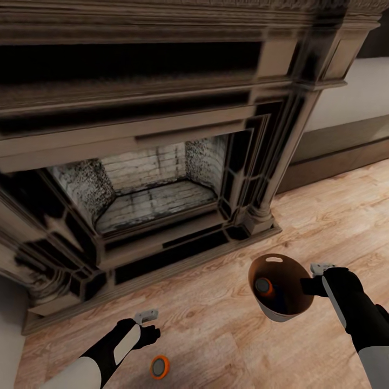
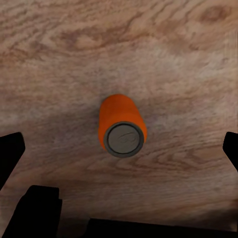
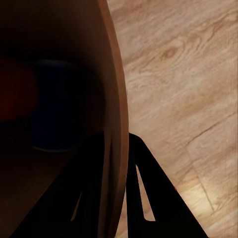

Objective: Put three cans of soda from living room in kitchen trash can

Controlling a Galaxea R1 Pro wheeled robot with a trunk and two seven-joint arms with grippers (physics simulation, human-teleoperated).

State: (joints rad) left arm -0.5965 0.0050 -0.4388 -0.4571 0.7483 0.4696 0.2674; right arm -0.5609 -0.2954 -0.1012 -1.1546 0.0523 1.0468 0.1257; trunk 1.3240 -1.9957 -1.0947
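Orange can [image 2: 122, 125] upright, axis vertical

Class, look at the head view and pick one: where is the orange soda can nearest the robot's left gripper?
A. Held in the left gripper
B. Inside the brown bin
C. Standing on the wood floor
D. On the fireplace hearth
C. The orange can stands upright on the wood floor, just beside the left gripper, whose fingers are spread apart around it without touching it.

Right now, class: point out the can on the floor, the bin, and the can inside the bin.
Floor soda can [image 2: 125, 139], left wrist view: grey top.
Trash can [image 1: 274, 260], head view: rim handle slot.
Soda can inside [image 1: 263, 286], head view: grey top.
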